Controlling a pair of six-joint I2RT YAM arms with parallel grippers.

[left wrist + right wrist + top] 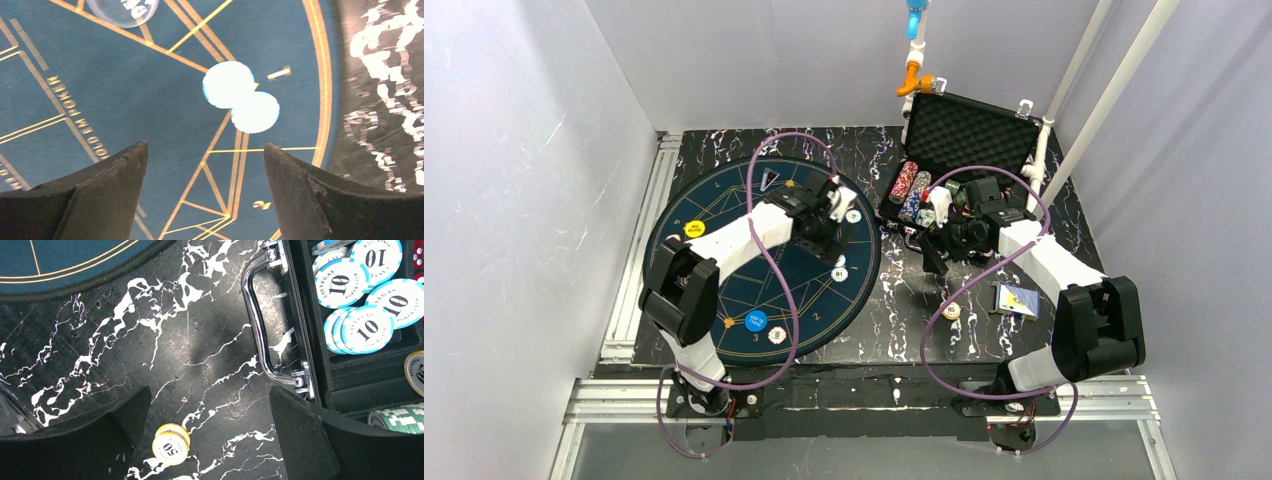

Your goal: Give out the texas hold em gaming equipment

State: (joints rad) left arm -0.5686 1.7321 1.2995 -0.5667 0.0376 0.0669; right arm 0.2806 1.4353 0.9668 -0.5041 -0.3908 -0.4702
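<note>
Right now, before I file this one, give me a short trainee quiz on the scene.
1. True or false: the left claw holds a chip.
2. Which number is on the yellow chip below the right claw? A 10, B 50, C 100.
3. What do the two pale chips lie on?
Key: 1 false, it is open and empty. 2 B. 3 the mat.
</note>
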